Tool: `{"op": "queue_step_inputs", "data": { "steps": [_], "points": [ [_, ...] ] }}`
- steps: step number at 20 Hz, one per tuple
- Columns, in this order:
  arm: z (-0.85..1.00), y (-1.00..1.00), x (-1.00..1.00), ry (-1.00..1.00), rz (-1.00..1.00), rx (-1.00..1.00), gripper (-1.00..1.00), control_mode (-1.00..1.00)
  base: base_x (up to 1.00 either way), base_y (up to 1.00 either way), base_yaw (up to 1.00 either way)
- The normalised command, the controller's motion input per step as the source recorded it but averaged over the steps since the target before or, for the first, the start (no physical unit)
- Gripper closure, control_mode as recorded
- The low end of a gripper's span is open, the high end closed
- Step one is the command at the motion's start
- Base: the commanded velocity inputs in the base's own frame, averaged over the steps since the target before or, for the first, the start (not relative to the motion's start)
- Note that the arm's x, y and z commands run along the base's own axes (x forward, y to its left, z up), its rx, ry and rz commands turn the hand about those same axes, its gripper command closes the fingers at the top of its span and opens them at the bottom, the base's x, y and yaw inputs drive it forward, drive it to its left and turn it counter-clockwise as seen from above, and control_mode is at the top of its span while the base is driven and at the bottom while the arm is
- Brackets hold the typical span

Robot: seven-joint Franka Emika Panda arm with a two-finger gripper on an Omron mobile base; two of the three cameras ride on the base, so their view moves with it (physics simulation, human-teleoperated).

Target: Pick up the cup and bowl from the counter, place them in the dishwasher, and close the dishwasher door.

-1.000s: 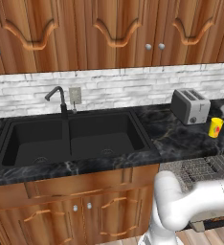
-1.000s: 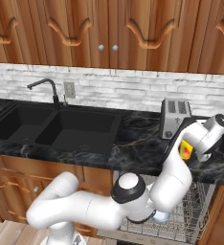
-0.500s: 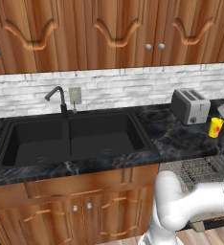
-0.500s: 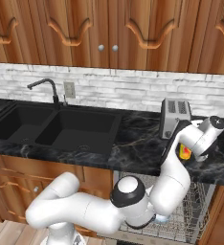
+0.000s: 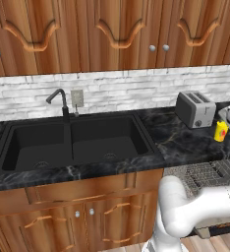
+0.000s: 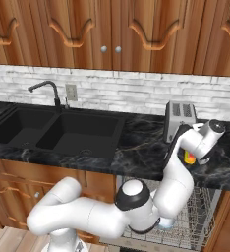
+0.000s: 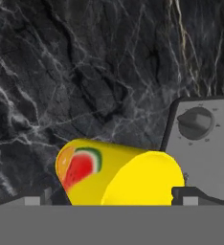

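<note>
A: Where is the cup (image 7: 118, 177) lying?

B: In the hand view it is sitting between the two dark fingers (image 7: 193, 195), its yellow body filling most of the gap and its watermelon-like mark facing the camera. In the left base view the cup (image 5: 220, 131) is showing at the right edge, over the black marbled bench (image 5: 183, 142), just right of the toaster (image 5: 195, 109). In the right base view the cup (image 6: 189, 157) is peeking out from under the white wrist.

A: Are the fingers closing on it?

B: They are standing at either side of the cup with a gap showing beside the left finger, so they are not yet pressing on it. The cup is resting on the bench.

A: What is surrounding it?

B: The toaster's grey face with a round dial (image 7: 195, 123) is appearing beside the cup in the hand view. Below the bench edge, the dishwasher (image 6: 198, 219) is standing open, its wire rack (image 5: 200, 173) showing. The black sink (image 5: 75, 140) and its faucet (image 5: 58, 101) are lying well to the left.
</note>
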Motion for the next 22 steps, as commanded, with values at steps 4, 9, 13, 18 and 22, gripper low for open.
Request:
{"op": "queue_step_inputs", "data": {
  "steps": [4,9,13,18,22],
  "points": [
    [-0.16,0.0,0.03,-0.01,0.04,0.0,-1.0,-1.0,0.0,0.0,0.0],
    [-0.27,0.0,0.0,-0.01,0.06,0.0,1.0,-1.0,0.0,0.0,0.0],
    [-0.17,0.0,0.0,-0.02,0.04,0.0,1.0,-1.0,0.0,0.0,0.0],
    [-0.08,0.0,0.0,-0.01,0.03,0.0,1.0,-1.0,0.0,0.0,0.0],
    [0.01,0.0,-0.14,-0.07,0.01,0.01,1.0,-1.0,0.0,0.0,0.0]
  ]
}}
